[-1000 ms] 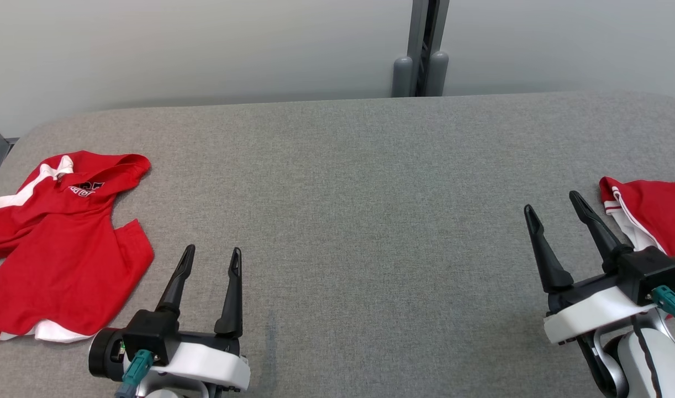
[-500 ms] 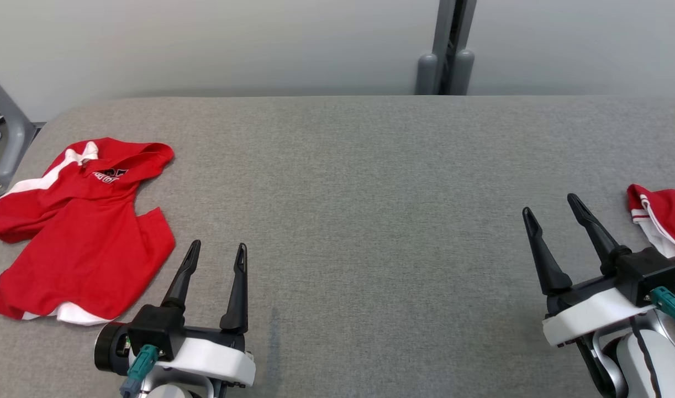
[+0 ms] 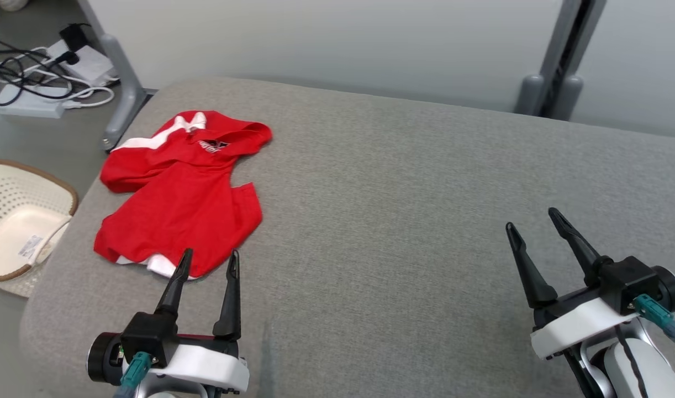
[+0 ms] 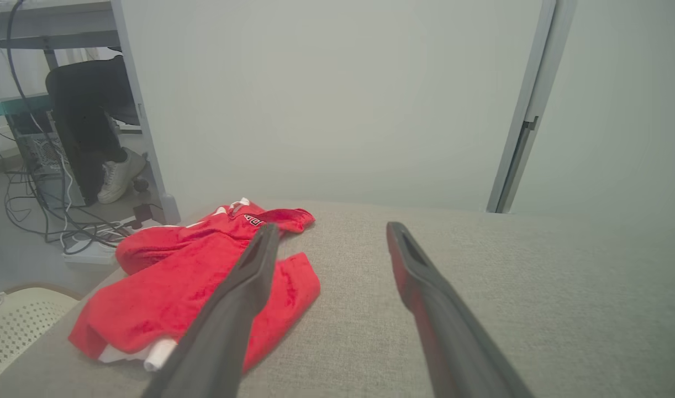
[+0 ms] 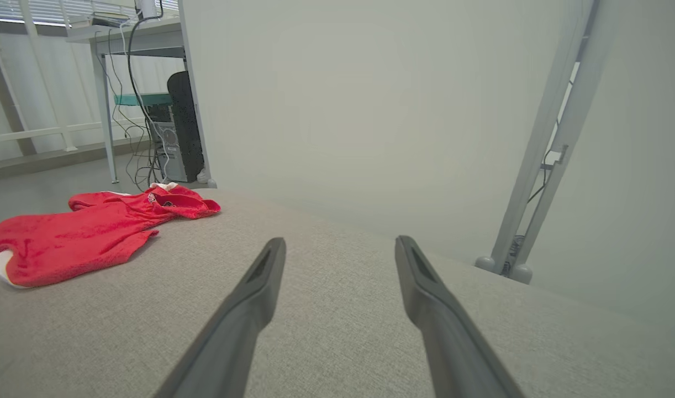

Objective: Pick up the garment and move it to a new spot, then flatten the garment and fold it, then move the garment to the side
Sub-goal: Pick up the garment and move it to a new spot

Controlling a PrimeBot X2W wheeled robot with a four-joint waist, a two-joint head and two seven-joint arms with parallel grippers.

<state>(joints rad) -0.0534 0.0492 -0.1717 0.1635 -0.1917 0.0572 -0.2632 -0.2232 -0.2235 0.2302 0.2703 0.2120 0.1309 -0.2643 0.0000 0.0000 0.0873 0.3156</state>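
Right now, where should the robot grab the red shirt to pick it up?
Probably the red shirt's near hem, coming from the robot's side with the open left gripper: that rumpled, white-lined edge lies just ahead of it.

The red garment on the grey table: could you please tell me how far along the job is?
Done: nothing yet; the red garment lies crumpled near the left end of the grey table. In hand: nothing held; the left gripper is open with its tips close to the garment's hem, the right gripper open over bare table. To do: picking it up, moving, flattening, folding, setting aside.
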